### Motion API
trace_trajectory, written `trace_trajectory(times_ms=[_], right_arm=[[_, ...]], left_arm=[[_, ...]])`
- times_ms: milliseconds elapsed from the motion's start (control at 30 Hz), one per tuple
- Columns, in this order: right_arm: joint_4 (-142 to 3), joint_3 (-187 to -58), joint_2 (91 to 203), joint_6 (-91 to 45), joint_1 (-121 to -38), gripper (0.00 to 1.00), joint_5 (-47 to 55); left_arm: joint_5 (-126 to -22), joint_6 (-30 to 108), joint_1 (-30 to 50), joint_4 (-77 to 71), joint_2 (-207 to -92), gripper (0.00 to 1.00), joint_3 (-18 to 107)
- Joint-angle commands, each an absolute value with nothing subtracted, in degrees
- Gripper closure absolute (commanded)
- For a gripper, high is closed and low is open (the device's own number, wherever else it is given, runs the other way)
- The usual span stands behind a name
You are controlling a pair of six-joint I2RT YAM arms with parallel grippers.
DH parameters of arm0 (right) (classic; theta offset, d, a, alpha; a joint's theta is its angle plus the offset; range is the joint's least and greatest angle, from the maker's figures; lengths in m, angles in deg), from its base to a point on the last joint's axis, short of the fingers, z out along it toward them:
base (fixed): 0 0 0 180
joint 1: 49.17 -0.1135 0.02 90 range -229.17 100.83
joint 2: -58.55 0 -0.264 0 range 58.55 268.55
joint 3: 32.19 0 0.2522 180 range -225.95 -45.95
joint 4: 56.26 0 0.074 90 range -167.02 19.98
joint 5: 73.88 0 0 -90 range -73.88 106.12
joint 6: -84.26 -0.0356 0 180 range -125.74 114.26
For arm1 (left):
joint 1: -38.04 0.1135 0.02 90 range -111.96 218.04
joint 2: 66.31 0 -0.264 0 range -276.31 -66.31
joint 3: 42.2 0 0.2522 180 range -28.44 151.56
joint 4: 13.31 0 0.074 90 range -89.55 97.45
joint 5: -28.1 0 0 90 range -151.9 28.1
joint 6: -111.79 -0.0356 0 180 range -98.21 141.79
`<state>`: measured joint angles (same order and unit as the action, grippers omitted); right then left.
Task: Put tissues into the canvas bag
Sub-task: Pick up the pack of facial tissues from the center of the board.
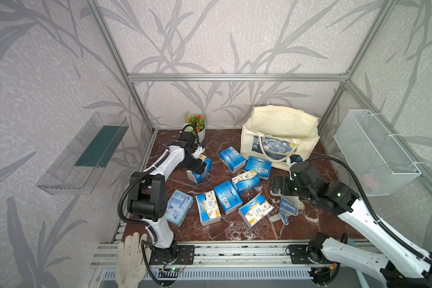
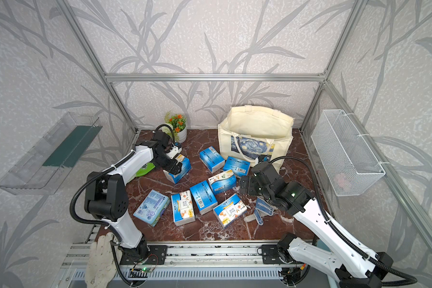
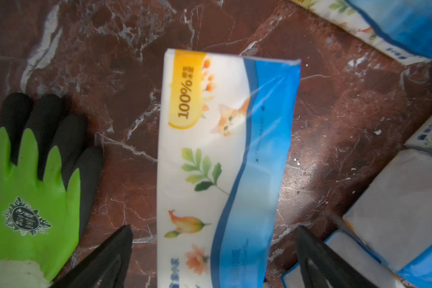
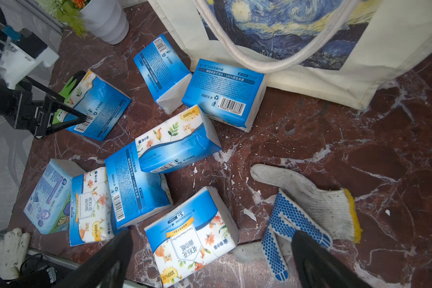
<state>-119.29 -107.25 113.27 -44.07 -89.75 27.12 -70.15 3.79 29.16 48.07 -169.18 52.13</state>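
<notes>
Dotted glove [image 1: 286, 207] lies on marble table [image 1: 317, 224]; wire basket [image 1: 374, 149] seemingly holds something pink [image 1: 369, 178].

Bare tabletop [image 3: 322, 124] is seen flanking the tissue pack [image 3: 222, 162] between the left gripper [image 3: 213, 228] jaws; outside one jaw, passage is blocked by a green glove [image 3: 30, 199].

The left arm [image 1: 172, 152] and right arm [image 1: 364, 219] wear glossy white shells on their long links, with chunky black housings at the joints. A black ribbed hose [image 1: 122, 199] loops alongside each. Small dark holes dot the white shells. Green lights [image 1: 338, 193] glow on the right arm's joints. The fingers [image 4: 102, 264] are black wedges.
</notes>
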Motion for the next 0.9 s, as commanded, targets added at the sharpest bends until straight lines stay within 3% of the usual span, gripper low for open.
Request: trace_trajectory(times_ms=[0, 67, 333, 567, 700, 867], right_arm=[[-117.3, -107.1, 113.2, -43.4, -89.2, 0.00, 28.9], [-116.4, -107.2, 113.6, -42.7, -88.4, 0.01, 28.1], [-114.1, -106.7, 114.8, -42.7, -86.2, 0.00, 26.6], [-113.0, -105.6, 114.6, -42.7, -85.1, 0.00, 25.7], [-112.7, -105.0, 114.3, -42.7, -84.8, 0.00, 25.6], [-112.6, -104.9, 114.2, -42.7, -84.3, 0.00, 25.3]], left_arm=[[-69.9, 3.4, 29.0, 47.3, -170.3, 0.01, 53.6], [-70.0, 3.2, 29.0, 46.3, -171.3, 0.01, 53.0], [-72.6, 3.4, 28.9, 45.3, -173.3, 0.32, 52.8], [-72.9, 2.8, 28.9, 45.8, -174.0, 0.30, 52.4], [-73.1, 2.9, 28.8, 45.6, -173.9, 0.44, 51.9], [-72.4, 3.7, 28.8, 46.2, -172.8, 0.48, 53.0]])
